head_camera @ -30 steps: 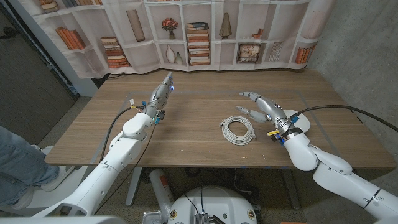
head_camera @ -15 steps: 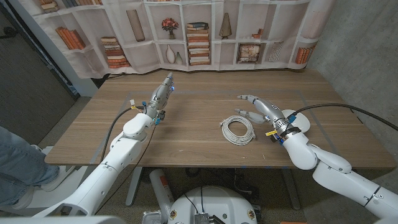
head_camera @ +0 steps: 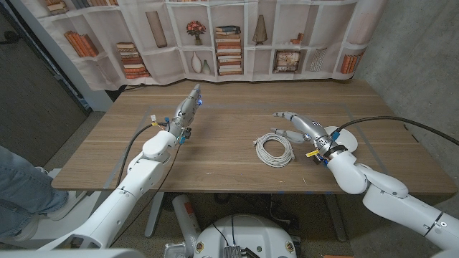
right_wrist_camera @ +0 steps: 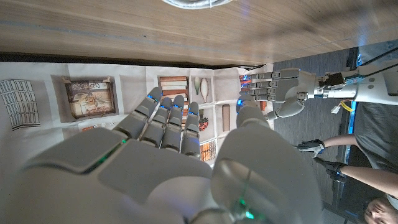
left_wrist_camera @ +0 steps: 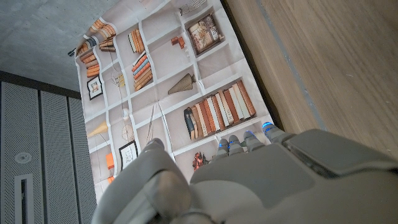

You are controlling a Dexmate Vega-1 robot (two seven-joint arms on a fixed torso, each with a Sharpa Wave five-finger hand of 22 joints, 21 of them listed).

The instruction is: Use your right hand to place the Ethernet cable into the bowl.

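The Ethernet cable (head_camera: 275, 150) lies as a flat white coil on the bench (head_camera: 215, 154), a little right of centre in the head view. The coil is roughly round, slightly wider than tall in the picture, so it has no clear long axis; a loose end sticks out at its lower right edge, and another short bit shows at its left edge. Whether these ends carry plugs is too small to tell.

The right robot hand is just to the right of and above the coil, fingers spread and reaching toward picture left, holding nothing; whether its fingertips touch the cable cannot be made out. In the right wrist view its fingers (right_wrist_camera: 163, 118) reach out apart, and a sliver of the coil (right_wrist_camera: 198, 2) is cut off at the top edge.

The left robot hand (head_camera: 186, 110) stands in the upper left of the bench, well apart from the cable, fingers straight and together, pointing up the frame, released. It also shows at the right of the right wrist view (right_wrist_camera: 281, 93).
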